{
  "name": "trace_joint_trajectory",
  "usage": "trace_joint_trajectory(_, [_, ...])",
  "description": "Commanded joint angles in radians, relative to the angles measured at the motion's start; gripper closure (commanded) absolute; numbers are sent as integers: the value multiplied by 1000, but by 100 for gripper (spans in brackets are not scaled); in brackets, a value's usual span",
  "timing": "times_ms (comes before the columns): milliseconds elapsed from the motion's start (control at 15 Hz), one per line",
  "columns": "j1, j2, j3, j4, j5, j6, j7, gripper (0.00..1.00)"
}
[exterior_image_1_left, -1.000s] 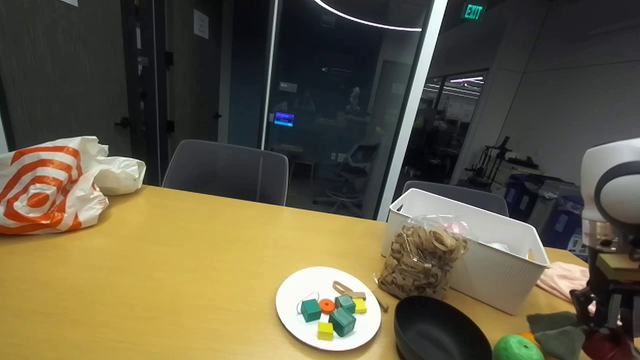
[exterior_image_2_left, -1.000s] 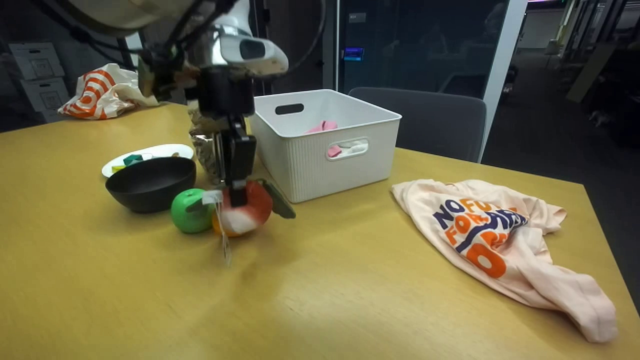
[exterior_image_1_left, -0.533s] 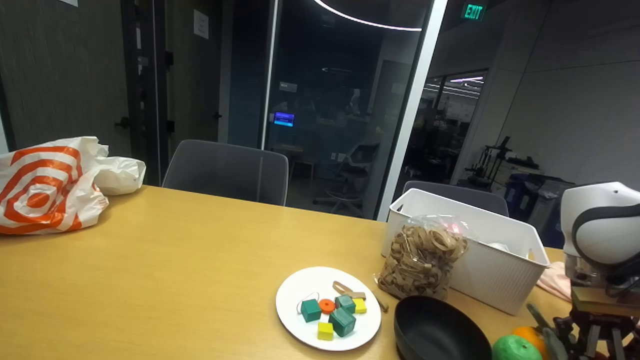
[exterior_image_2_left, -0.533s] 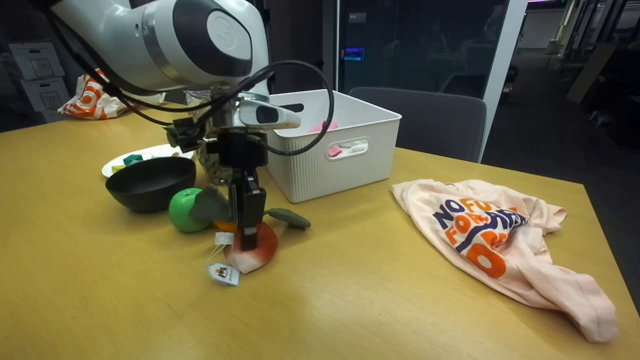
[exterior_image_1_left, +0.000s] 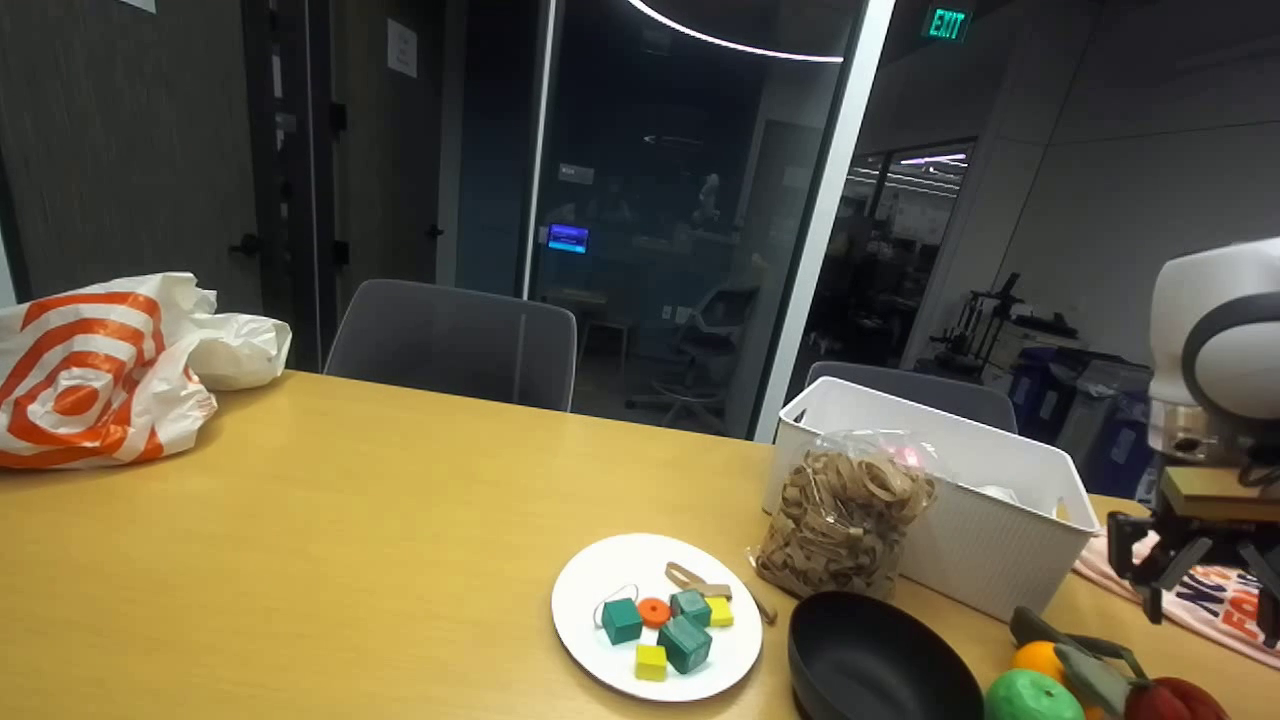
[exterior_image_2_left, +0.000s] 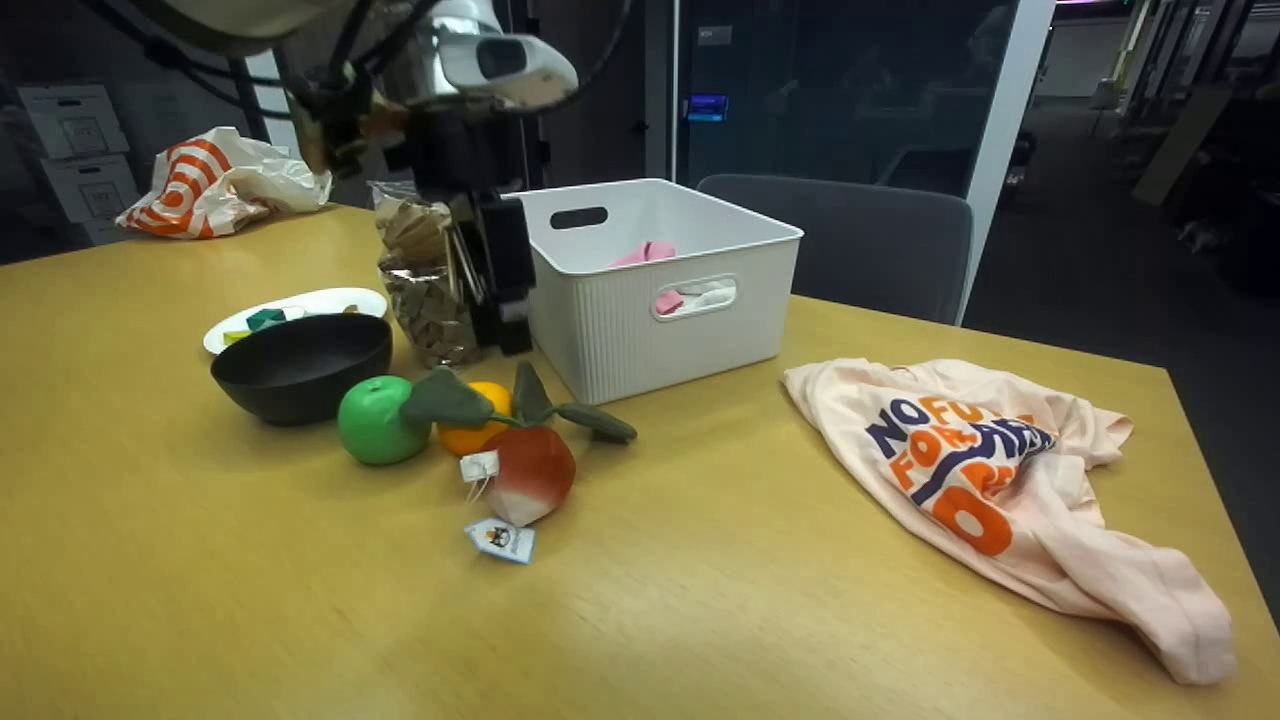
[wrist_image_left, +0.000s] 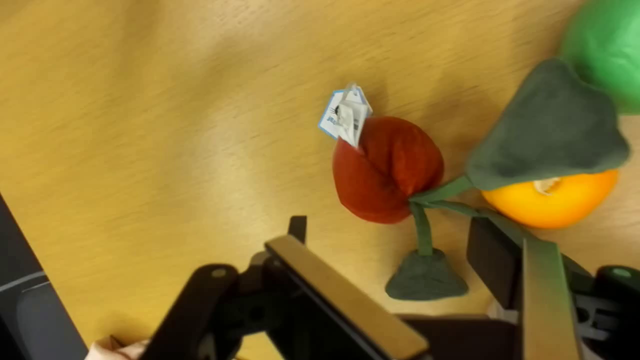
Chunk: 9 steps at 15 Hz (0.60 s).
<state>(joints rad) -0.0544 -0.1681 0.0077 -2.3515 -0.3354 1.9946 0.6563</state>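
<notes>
The black tool (wrist_image_left: 400, 240) has just let go: a second ago it was clasped around the red plush vegetable (exterior_image_2_left: 535, 470), and now its fingers are spread wide apart with nothing between them, up above the table (exterior_image_2_left: 700, 580). I'd take that to mean the setting-down is done, since the plush rests on the wood by itself, left of centre in an exterior view and near the middle of the wrist view. It sits just beside the orange (exterior_image_2_left: 465, 440), with the green apple (exterior_image_2_left: 380, 420) farther left and the black bowl (exterior_image_2_left: 295, 385) beyond that. Its pale tip points toward the bottom of the exterior frame and its stalks toward the top, so the long axis runs nearly straight up and down there, the leaves fanning left across the orange, upward, and off to the right. In the wrist view the stalks leave at the lower right, and the tag (wrist_image_left: 345, 117) sticks out at the upper left, so the axis seems to slant between those two; the pale tip doesn't show from there
</notes>
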Motion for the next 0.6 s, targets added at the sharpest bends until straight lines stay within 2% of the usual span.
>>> trace_joint_trajectory(0, [43,-162,40,2,71,7,-70,0])
trace_joint_trajectory(200, [72,-205,96,36,102,69,-72,0])
trace_joint_trajectory(533, [103,-155,160,74,127,284,-97,0])
